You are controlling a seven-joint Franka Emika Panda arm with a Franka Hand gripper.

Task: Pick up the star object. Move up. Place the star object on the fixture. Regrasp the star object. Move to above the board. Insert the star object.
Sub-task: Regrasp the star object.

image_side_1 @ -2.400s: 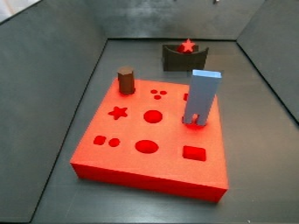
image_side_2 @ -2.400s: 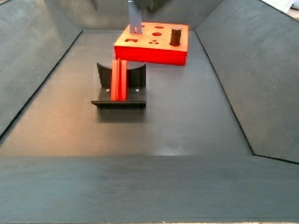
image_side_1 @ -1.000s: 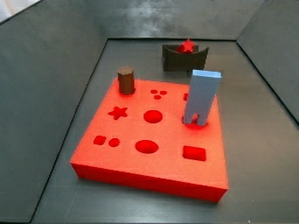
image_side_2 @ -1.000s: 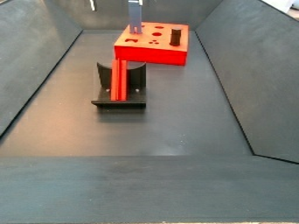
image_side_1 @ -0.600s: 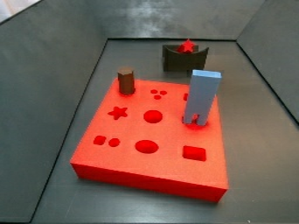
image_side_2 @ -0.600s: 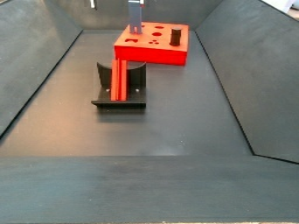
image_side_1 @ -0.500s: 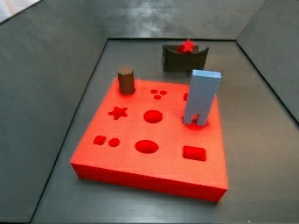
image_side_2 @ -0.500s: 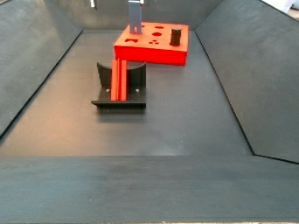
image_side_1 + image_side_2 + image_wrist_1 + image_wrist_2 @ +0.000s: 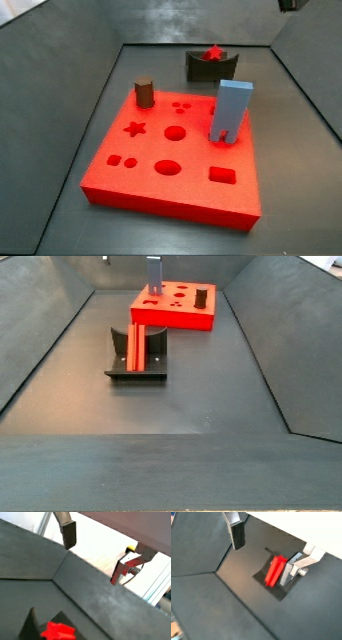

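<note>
While the star object (image 9: 136,349) is lying along the fixture (image 9: 155,364), clear of the board (image 9: 175,306), the gripper (image 9: 264,549) is hovering high above it with its fingers (image 9: 237,535) spread apart and empty. If it descends off-centre for the regrasp, a pad could be nudging the red peg out of its notch.
</note>
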